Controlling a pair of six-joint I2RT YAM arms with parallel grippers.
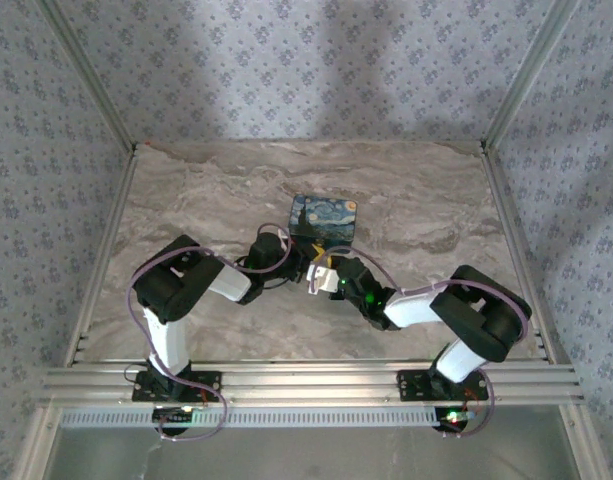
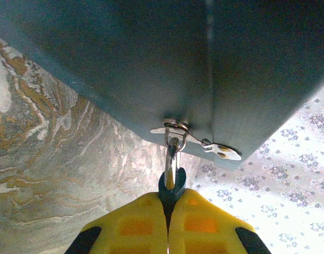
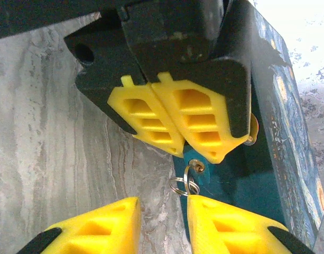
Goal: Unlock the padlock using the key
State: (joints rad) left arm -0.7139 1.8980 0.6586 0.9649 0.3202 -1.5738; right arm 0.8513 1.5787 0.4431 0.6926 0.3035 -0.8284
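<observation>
The tin box, a flat block printed with a dark blue night sky and yellow swirls, lies mid-table. Its teal side (image 2: 151, 63) looms over the left wrist view. My left gripper (image 2: 171, 198) is shut on the padlock (image 2: 172, 174), pinching its dark teal body, and the grey shackle runs through the box's clasp. A key ring (image 3: 184, 185) hangs from the key head (image 3: 196, 159). In the right wrist view, my right gripper (image 3: 163, 203) stands open just below the ring, its right finger against the box's teal side (image 3: 241, 185). The left fingers (image 3: 193, 124) sit above.
The marble-patterned table (image 1: 186, 200) stretches left of the box. Patterned walls and metal frame posts (image 1: 516, 80) close it in. A small metal clasp (image 2: 222, 152) lies against the box's edge by the padlock. Both arms meet at the box's near side (image 1: 316, 268).
</observation>
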